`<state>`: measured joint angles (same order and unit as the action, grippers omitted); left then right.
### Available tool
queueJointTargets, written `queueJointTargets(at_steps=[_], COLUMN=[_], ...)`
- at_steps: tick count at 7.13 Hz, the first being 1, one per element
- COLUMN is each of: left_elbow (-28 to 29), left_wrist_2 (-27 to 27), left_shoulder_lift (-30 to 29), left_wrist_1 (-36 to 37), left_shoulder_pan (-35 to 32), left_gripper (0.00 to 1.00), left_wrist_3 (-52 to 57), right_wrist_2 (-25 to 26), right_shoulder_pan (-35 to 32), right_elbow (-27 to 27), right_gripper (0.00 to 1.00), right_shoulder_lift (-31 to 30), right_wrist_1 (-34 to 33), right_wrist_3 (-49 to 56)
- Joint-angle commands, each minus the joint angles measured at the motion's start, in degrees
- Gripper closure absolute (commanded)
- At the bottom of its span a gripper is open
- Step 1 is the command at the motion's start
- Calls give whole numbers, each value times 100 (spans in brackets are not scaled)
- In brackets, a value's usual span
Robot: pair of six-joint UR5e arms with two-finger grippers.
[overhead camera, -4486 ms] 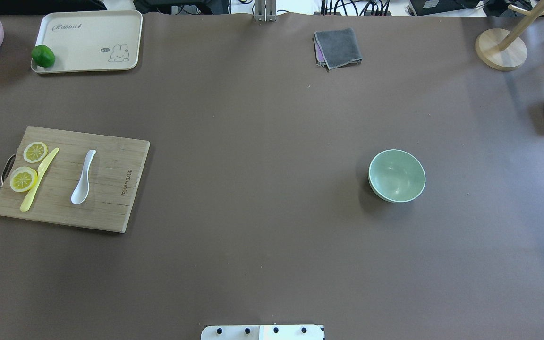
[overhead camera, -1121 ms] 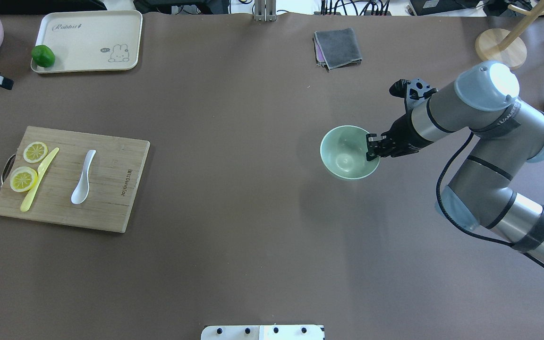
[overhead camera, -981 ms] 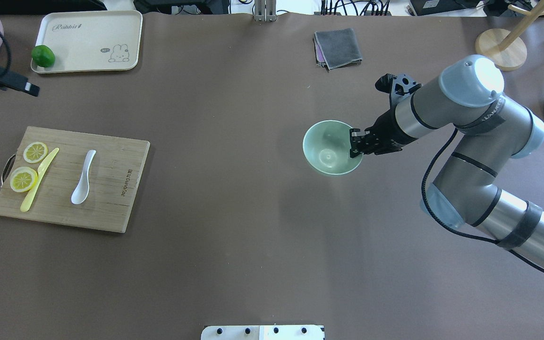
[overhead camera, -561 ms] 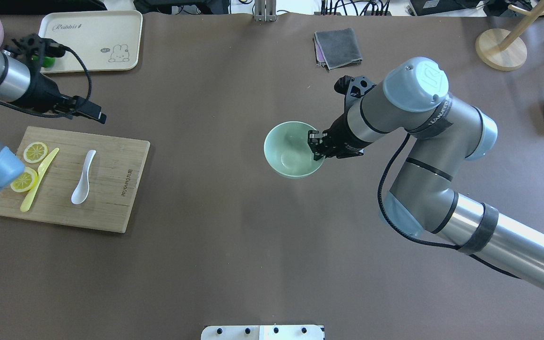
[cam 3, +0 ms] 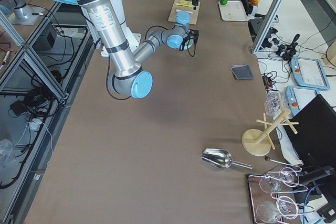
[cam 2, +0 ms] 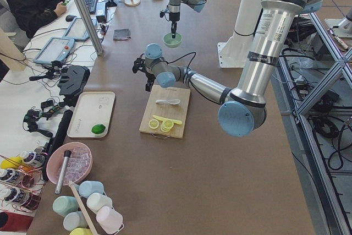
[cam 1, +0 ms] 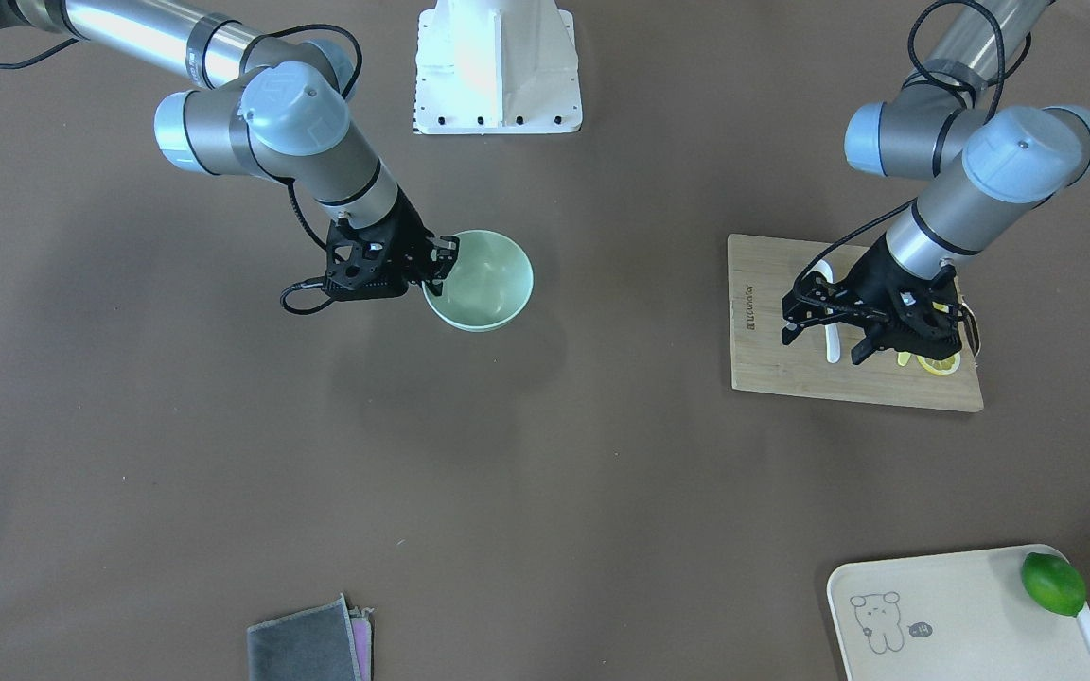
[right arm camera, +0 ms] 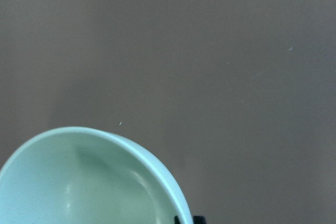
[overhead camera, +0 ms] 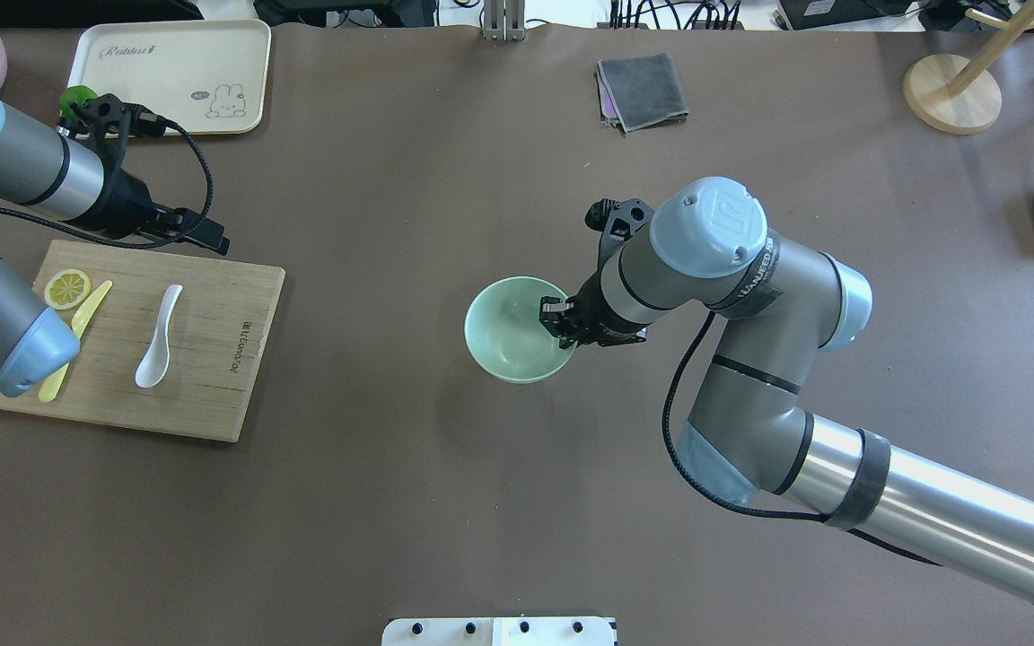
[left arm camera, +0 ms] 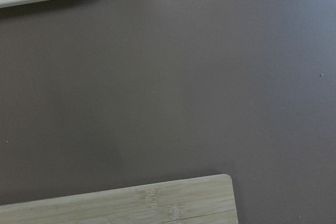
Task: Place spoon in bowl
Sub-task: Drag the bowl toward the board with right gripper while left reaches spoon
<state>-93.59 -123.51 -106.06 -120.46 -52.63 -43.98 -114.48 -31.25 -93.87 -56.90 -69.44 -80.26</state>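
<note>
Spoon point(overhead camera: 158, 336) lies on the board point(overhead camera: 212, 359) near the parted left hand point(cam 1: 824, 345); right hand point(overhead camera: 556, 321) clamps the bowl point(overhead camera: 503, 339) rim.

spoon point(overhead camera: 158, 339): white, flat on board point(overhead camera: 212, 359) | bowl point(overhead camera: 503, 330): mint-green, upright, mid-table

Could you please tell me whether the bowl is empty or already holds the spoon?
Empty. The bowl is bare inside in the overhead view; the spoon lies on the cutting board.
</note>
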Motion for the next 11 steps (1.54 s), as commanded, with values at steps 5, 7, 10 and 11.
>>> queueJointTargets(at_steps=[5, 7, 10, 11], left_elbow=[60, 69, 43, 25], left_wrist_2=[107, 126, 684, 836], left_shoulder_lift=[15, 42, 173, 208], left_wrist_1=[13, 13, 74, 240], left_shoulder_pan=[-151, -142, -72, -3], left_gripper=[3, 3, 7, 7], left_wrist_3=[82, 74, 65, 65], right_wrist_2=[787, 778, 246, -114], right_shoulder_pan=[163, 163, -133, -397], right_elbow=[904, 1124, 767, 521], right_gripper=[100, 6, 0, 0], right_shoulder_lift=[706, 715, 698, 645], right_wrist_1=[114, 185, 98, 63], right_wrist_3=[-253, -262, -324, -332])
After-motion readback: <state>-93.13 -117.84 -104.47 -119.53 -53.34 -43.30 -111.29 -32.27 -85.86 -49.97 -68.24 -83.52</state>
